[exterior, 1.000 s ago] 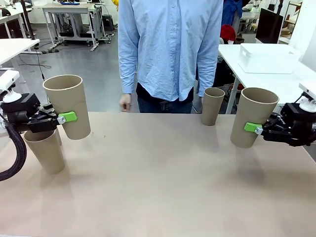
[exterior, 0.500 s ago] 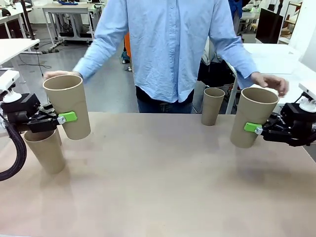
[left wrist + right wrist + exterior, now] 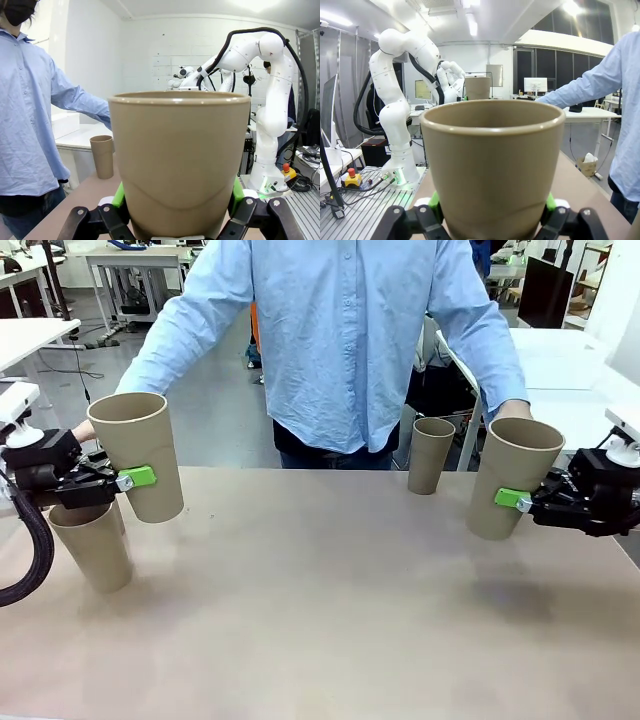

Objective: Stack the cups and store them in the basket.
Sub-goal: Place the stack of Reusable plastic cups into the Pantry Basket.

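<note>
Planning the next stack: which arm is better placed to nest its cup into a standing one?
Left, probably. The left gripper's held cup hangs slightly offset above a standing cup; the right gripper holds the right cup with none beneath.

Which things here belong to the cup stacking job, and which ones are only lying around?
Part of the job:
- raised cup on the left, in the left gripper
- raised cup on the right, in the right gripper
- cup under the left gripper
- far cup at the table's far edge

Only lying around:
- black monitor
- white side table
- red stop button
</note>
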